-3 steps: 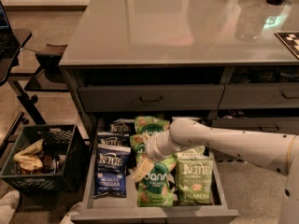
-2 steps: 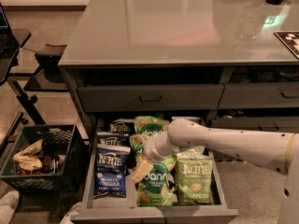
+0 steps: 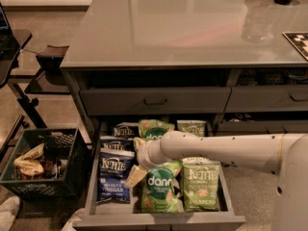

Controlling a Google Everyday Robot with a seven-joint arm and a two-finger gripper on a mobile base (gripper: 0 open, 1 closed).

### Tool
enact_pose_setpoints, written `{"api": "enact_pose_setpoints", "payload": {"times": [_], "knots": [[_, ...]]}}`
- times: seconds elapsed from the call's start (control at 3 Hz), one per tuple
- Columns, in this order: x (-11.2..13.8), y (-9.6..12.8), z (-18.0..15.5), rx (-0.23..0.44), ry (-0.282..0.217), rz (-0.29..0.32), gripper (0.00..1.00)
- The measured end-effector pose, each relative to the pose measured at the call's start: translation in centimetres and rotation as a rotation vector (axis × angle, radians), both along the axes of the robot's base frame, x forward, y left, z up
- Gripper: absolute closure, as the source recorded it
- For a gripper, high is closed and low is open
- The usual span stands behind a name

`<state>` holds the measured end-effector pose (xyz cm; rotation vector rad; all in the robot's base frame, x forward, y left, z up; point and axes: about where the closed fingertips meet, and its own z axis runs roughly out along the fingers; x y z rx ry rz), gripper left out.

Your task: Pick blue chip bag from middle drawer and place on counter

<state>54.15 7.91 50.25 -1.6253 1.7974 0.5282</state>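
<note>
Camera view looks down into the open drawer, where the blue chip bag lies flat in the left column, near the front. The gripper is low in the drawer just beside the bag's right edge, pointing downward over the seam between that bag and a Dang bag. It is spread, but whether it touches the bag cannot be told.

Behind the blue chip bag lie two more navy bags, overlapping toward the back, three navy bags in all. There are three Dang bags, one at the front centre, one in the middle and one at the rear. Three pale green bags fill the right side, front, middle and rear.

The arm reaches in from the right, nearly level, crossing over the middle of the drawer, its wrist bent down at the end.

Above, a shut drawer front sits under the counter. One black crate stands on the floor to the left.
</note>
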Motion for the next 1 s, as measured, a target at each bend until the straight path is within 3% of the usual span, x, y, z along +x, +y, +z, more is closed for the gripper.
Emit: {"api": "enact_pose_setpoints", "payload": {"times": [0.33, 0.67, 1.0], "knots": [[1.2, 1.4, 0.1, 0.021, -0.047, 0.006, 0.0], [2.4, 2.7, -0.1, 0.056, -0.058, 0.028, 0.0], [3.4, 3.9, -1.3, 0.116, -0.017, 0.05, 0.0]]}}
